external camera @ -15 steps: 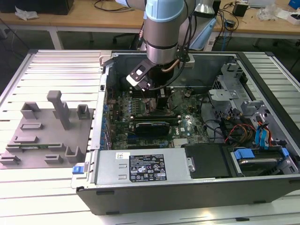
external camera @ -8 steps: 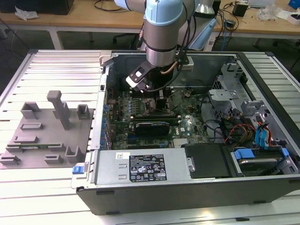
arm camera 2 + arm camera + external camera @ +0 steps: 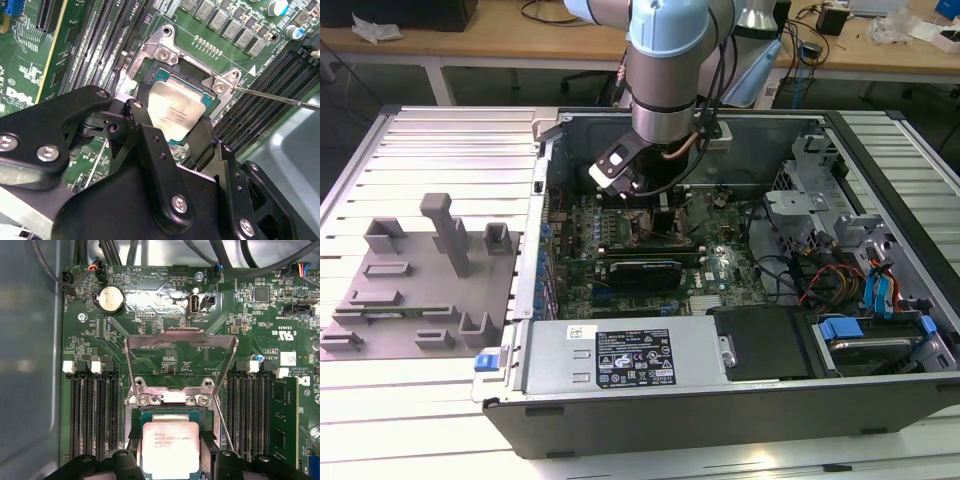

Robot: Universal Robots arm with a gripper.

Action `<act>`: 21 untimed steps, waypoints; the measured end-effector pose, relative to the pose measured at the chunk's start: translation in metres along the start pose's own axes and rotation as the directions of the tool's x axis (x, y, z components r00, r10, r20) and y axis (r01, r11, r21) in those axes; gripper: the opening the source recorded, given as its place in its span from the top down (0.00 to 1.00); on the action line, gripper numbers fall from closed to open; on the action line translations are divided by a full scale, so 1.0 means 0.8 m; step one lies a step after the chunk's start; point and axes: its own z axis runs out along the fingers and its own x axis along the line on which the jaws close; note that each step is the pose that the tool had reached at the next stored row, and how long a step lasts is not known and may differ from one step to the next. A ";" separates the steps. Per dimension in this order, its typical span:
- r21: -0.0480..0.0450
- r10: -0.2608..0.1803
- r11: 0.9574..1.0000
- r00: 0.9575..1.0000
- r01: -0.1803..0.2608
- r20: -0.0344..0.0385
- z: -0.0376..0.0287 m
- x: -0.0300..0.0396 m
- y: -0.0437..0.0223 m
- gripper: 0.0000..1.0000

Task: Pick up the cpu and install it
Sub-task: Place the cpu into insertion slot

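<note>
Arm point(image 3: 665, 70), one, silver and pale blue: we log it extending down into an open computer case point(image 3: 740, 410). The case lies on the slatted worktop point(image 3: 440, 140), toward the edge at the exterior view's right.

End effector point(image 3: 171, 120), black, two fingers point(image 3: 137, 112): clamped on the cpu point(image 3: 177, 110), with one finger against each of two opposite edges, as we see in both wrist views.

Cpu, square, silver-topped, level: sits directly over the socket point(image 3: 192, 70) on the green motherboard point(image 3: 150, 320), inside the socket's outline. We cannot tell whether it is seated or held just above the contacts.

Load plate point(image 3: 180, 340), bare metal frame: raised open, standing up from its hinge at the side of the socket away from the fingers.

Lever point(image 3: 280, 98), thin metal rod: runs out from a corner of the socket, lifted clear of the board.

Memory slots point(image 3: 92, 415), black: we count banks on both sides of the socket.

Coin cell point(image 3: 110, 300), round, silver: on the motherboard beyond the load plate.

Power supply point(image 3: 620, 360), grey, labelled box: along the case's near wall.

Fixture plate point(image 3: 420, 290), grey, with upright blocks: on the worktop near the edge at the exterior view's left, well apart from the cpu.
</note>
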 end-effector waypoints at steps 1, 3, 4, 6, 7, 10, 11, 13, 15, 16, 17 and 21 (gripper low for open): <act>0.000 0.000 1.000 1.000 0.000 0.000 0.0003 0.0001 -0.0002 0.45; 0.000 0.000 1.000 1.000 0.000 -0.001 0.0004 0.0001 -0.0002 0.45; 0.000 0.000 1.000 1.000 0.000 -0.001 0.0005 -0.0002 -0.0003 0.45; 0.000 0.000 1.000 1.000 0.000 -0.001 0.0004 -0.0013 -0.0004 0.45; 0.000 0.000 1.000 1.000 0.000 -0.001 0.0004 -0.0018 -0.0004 0.45; 0.000 0.000 1.000 1.000 0.000 0.000 0.0004 -0.0022 -0.0003 0.45; 0.000 0.000 1.000 1.000 0.000 0.000 0.0004 -0.0022 -0.0003 0.45; 0.000 0.000 1.000 1.000 0.000 0.000 0.0005 -0.0023 0.0003 0.45; 0.000 0.000 1.000 1.000 0.000 0.000 0.0007 -0.0022 0.0006 0.45; 0.000 0.000 1.000 1.000 0.000 0.000 0.0007 -0.0023 0.0006 0.45; 0.000 0.000 1.000 1.000 0.000 0.000 0.0011 -0.0023 0.0006 0.45; 0.000 0.000 1.000 1.000 0.000 0.000 0.0020 -0.0023 0.0006 0.45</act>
